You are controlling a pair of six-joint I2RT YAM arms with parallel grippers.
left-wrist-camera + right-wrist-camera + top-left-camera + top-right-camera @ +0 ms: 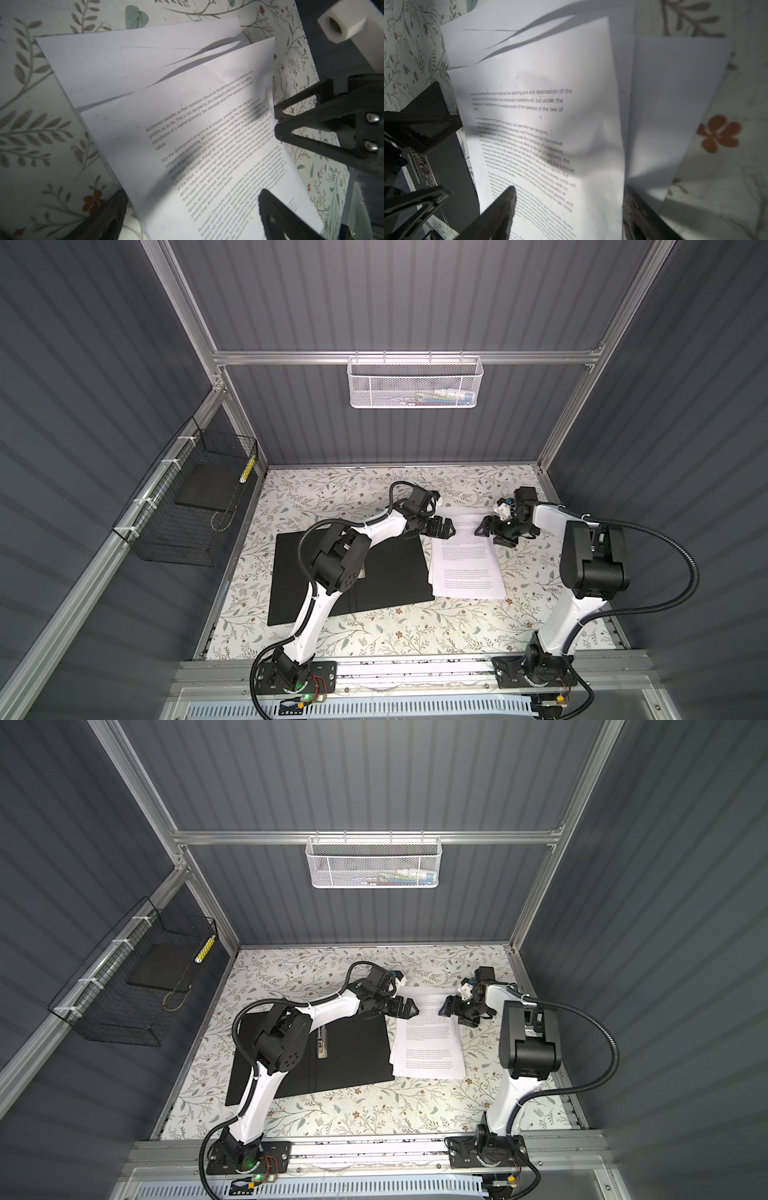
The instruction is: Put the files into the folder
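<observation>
The files (465, 560) (428, 1048) are a loose stack of white printed sheets, fanned at the far end, lying on the table right of the folder. The folder (395, 572) (353, 1052) lies open, black inside up, its metal clip (321, 1046) partly under my left arm. My left gripper (446, 528) (193, 214) is open at the stack's far left corner, one finger over the text and one off the paper. My right gripper (482, 527) (571, 209) is open over the far right side, astride the top sheet's lifted, buckled edge (618, 145).
A black wire basket (183, 506) on the left wall holds a plain black slab (205, 489). A white mesh basket (415, 381) hangs on the back rail. The floral tabletop (332, 489) is walled by aluminium frame posts. The two grippers face each other closely.
</observation>
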